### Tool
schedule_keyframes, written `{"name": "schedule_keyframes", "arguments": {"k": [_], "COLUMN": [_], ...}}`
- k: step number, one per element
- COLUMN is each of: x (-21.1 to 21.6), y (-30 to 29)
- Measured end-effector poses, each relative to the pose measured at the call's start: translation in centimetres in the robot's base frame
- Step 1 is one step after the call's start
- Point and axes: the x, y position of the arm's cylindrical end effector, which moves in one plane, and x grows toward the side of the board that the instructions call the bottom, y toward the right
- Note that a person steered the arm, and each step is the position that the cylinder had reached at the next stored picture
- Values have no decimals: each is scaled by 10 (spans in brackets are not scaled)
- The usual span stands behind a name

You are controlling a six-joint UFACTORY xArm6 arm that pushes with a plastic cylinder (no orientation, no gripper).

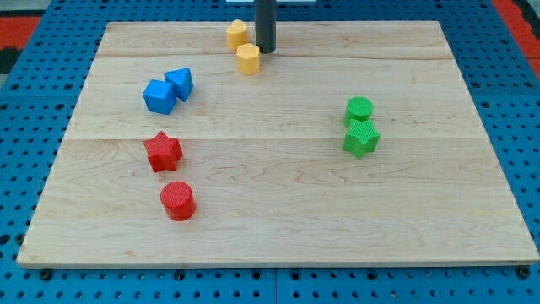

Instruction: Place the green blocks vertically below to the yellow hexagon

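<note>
1. The yellow hexagon (pixel 248 59) sits at the top middle of the tabletop (pixel 278 211).
2. My tip (pixel 266 51) touches its right side. There is no gripper, just a rod.
3. The green blocks (pixel 360 127) lie far off, lower right of my tip.

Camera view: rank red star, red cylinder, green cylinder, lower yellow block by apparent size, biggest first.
1. red star
2. red cylinder, close to the star; it also sits nearer the view's bottom, so the true order is unsure.
3. green cylinder
4. lower yellow block, about like the green cylinder; I won't split them.
</note>
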Motion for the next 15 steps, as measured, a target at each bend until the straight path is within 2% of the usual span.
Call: {"name": "schedule_keyframes", "arguments": {"k": [1,2,3,4,5,6,7,9,10,12,14,15], "x": [0,2,6,30,118,171,153,164,121,111,41,34], "y": [0,51,180,244,203,125,51,12,3,2,24,23]}}
